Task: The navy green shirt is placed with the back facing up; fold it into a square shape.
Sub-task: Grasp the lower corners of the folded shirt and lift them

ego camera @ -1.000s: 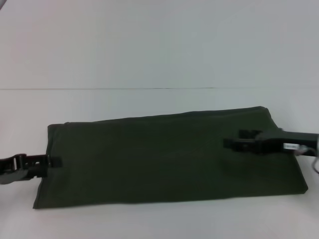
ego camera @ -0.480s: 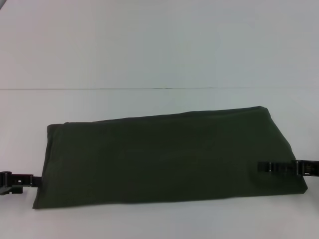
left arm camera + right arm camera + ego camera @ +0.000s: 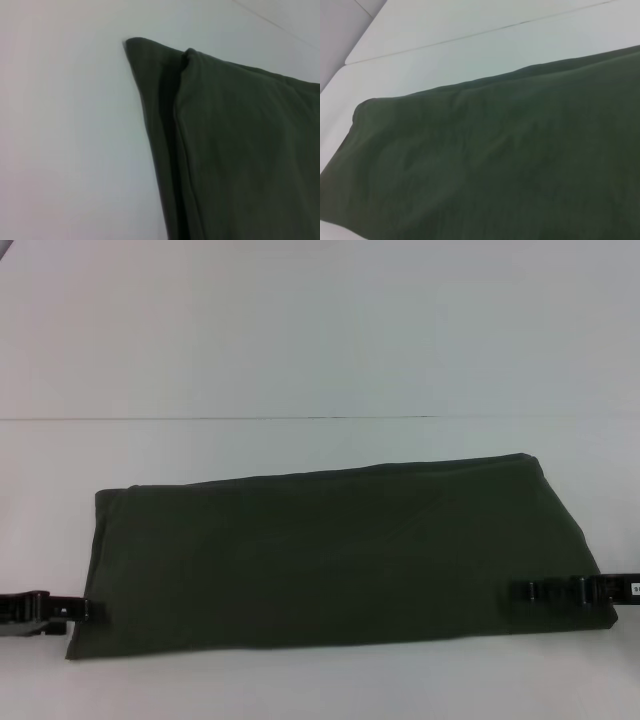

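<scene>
- Navy green shirt flat on white desk, already folded into a long wide band; not square yet.
- Left gripper low at the band's left near corner, touching the edge; jaws: cannot tell.
- Right gripper low over the right near corner, lying on the fabric; jaws: cannot tell.
- Placed at opposite ends, likely to pick up a short end for the cross fold.
- Left wrist view: stacked layers at the corner, slightly offset; risk of catching only the top layer.
</scene>
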Available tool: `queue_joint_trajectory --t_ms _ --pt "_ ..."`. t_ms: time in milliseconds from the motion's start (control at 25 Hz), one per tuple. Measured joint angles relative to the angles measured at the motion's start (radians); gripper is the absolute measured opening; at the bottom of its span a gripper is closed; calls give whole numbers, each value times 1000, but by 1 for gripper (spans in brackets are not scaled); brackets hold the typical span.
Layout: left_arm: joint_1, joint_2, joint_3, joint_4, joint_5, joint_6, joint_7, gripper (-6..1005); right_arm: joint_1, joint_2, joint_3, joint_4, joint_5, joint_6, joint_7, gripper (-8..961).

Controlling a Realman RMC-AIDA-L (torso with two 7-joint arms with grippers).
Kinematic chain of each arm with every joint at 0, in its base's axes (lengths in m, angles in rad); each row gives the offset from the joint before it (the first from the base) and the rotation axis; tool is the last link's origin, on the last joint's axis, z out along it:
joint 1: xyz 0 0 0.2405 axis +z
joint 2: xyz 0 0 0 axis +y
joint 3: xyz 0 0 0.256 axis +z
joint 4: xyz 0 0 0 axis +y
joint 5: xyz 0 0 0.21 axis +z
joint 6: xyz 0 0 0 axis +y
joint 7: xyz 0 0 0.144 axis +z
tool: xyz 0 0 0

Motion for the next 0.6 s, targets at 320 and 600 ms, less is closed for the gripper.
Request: queue_joint_trajectory --t_ms 320,600 --pt "-6 -5 18 0 5 -7 1 729 4 0 -2 -2 0 0 0 837" --pt "-6 -6 29 -4 6 1 -4 726 9 6 -4 -3 0 1 -6 837"
